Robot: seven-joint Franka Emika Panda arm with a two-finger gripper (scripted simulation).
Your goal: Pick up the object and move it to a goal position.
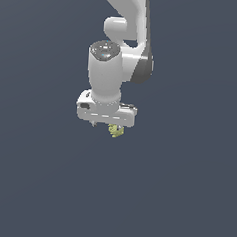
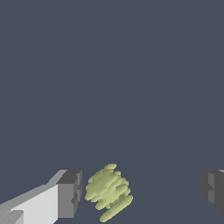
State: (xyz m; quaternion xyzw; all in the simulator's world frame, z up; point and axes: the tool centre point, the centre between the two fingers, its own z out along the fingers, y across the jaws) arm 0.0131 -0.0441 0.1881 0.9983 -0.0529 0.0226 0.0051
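In the exterior view the arm (image 1: 127, 36) comes down from the upper middle of the frame: smooth, glossy white casings with rounded joints, a dark grey band on the elbow at its right side, and a grey disc cap on the upright wrist cylinder. Below it sits the flat, boxy white gripper (image 1: 111, 126), slightly left of the frame's centre. The object (image 1: 116, 131) peeks out just under the gripper's lower edge, right of its middle: a tiny pale yellow-green lump with an uneven outline. The fingers themselves are barely visible from here. All around is a plain, matte dark blue-grey surface with no texture.

In the wrist view, going from the left edge: a white, flat-faced finger (image 2: 52, 201) ends in a dark grey, ribbed square pad in the lower left. Just beside that pad, seemingly a sliver apart from it, lies the object (image 2: 108, 191), low in the frame and left of centre; it looks like a bundle of short, rounded, layered ridges, lumpy and irregular. A wide stretch of bare ground follows, then the second dark grey pad (image 2: 213, 189) at the lower right edge. The jaws stand wide apart, with the object between them, close to one pad and well away from the other. Nothing blocks the sight of it.
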